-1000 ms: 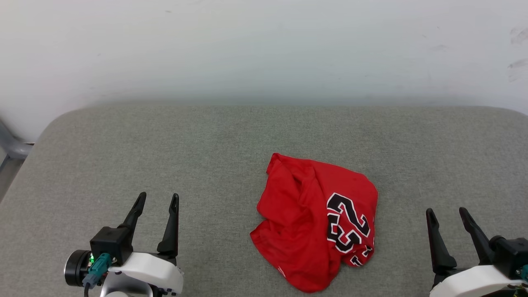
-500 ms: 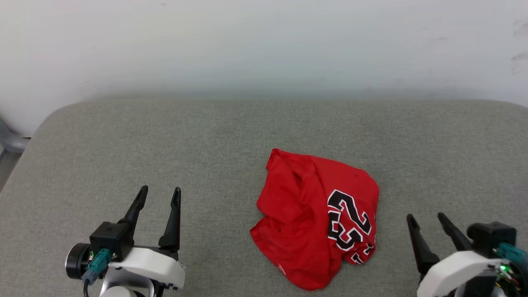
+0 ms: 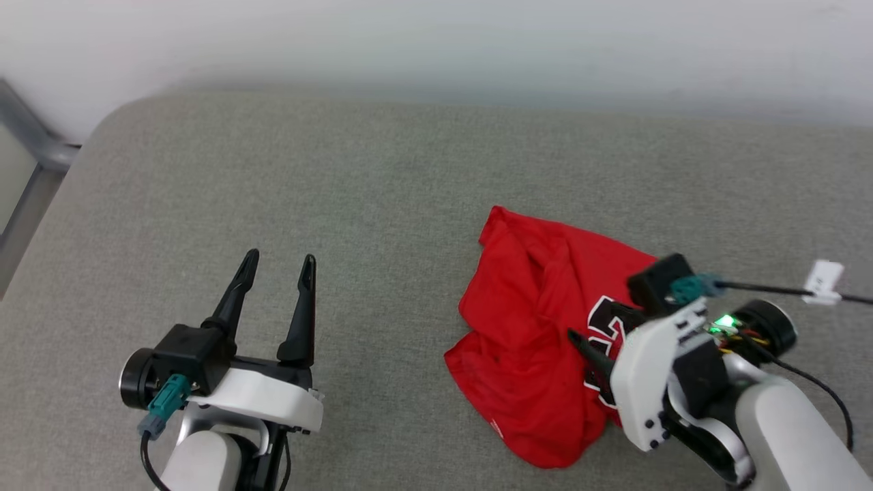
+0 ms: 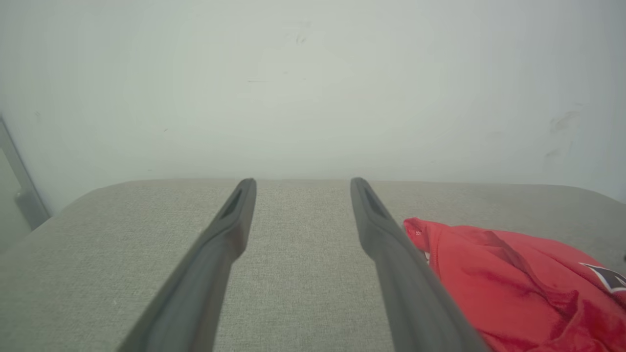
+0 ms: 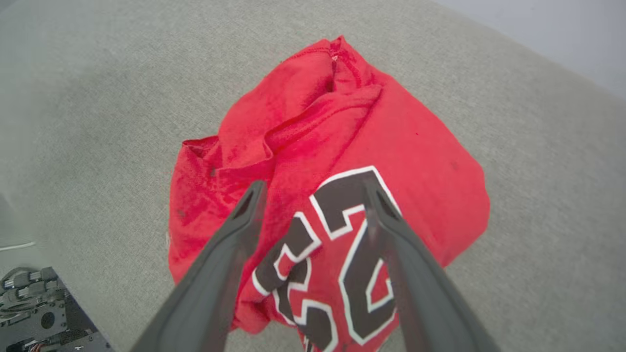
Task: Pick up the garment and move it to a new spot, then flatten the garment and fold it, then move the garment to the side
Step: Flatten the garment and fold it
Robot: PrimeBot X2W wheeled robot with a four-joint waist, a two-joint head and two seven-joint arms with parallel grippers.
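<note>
The garment (image 3: 539, 327) is a red jersey lying crumpled on the grey cushion (image 3: 382, 204), right of centre, with part of its black, white-outlined number facing up. My right gripper (image 5: 313, 188) hangs open just above the garment (image 5: 342, 122), its fingertips over the printed number and nothing between them. In the head view one of its dark fingers (image 3: 586, 349) points left across the red cloth. My left gripper (image 3: 279, 259) stands open and empty at the lower left, well clear of the garment. The left wrist view shows the left gripper (image 4: 303, 182) with the garment (image 4: 513, 288) to its right.
A white wall runs behind the cushion's far edge. A grey metal frame (image 3: 34, 143) stands off the cushion's left corner. A dark cable with a white tag (image 3: 822, 281) trails from my right wrist. Bare cushion lies left of and beyond the garment.
My right arm has swung in from the lower right and now hangs over the garment. The camera has tilted, shifting the whole picture. The left gripper holds its pose, and the garment lies as before.
</note>
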